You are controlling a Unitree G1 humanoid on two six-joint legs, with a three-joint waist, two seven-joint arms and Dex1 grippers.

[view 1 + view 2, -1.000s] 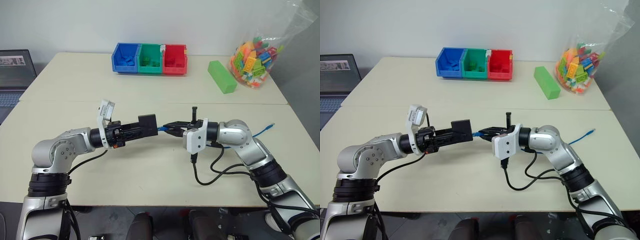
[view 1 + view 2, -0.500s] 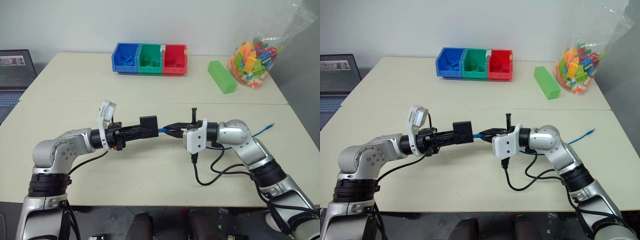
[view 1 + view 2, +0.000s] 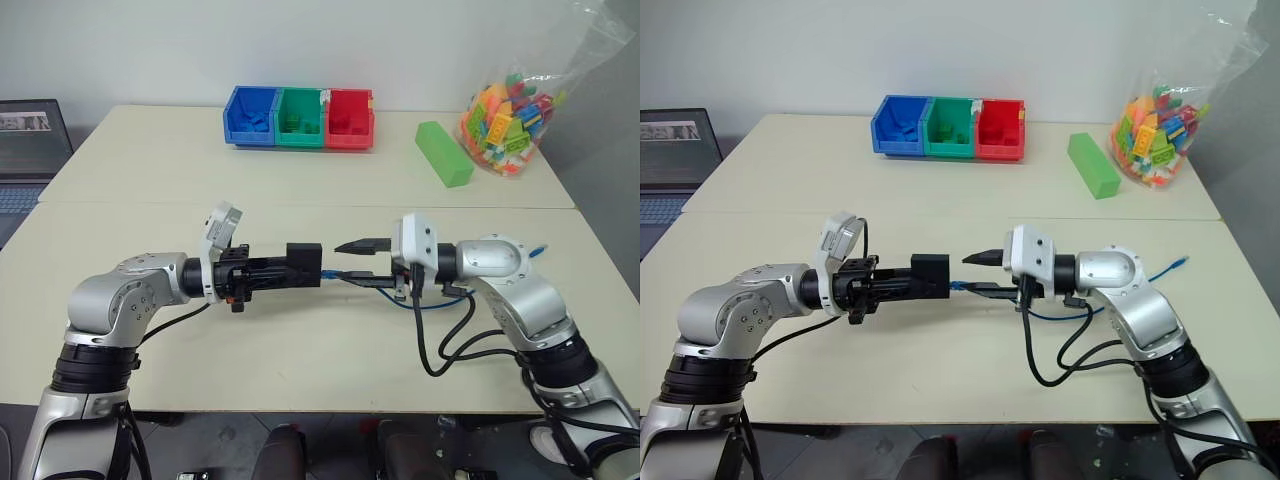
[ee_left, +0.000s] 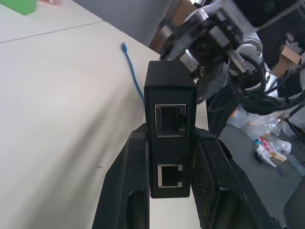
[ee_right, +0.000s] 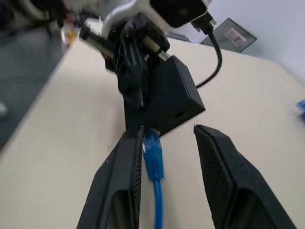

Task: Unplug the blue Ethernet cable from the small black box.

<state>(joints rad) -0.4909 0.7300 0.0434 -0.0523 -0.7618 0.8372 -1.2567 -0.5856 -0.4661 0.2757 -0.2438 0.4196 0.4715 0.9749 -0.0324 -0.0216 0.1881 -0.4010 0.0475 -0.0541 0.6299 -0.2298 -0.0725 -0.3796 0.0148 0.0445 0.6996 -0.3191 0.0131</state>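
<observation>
The right gripper (image 3: pixel 985 272) has rolled over and spread its fingers off the blue Ethernet cable (image 5: pixel 153 162), whose plug now seems to sit at the small black box's port.

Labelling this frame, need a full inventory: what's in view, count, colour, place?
small black box: 1, black, held above the table's near half by the left hand
blue Ethernet cable: 1, blue, plug at the box, running back under the right arm
storage bins: 3, blue, green, red, far middle
green block: 1, far right
bag of toy bricks: 1, multicoloured, far right corner
laptop: 1, dark, far left
table: 1, beige
left hand: shut on the box
right hand: open, fingers either side of the cable
</observation>
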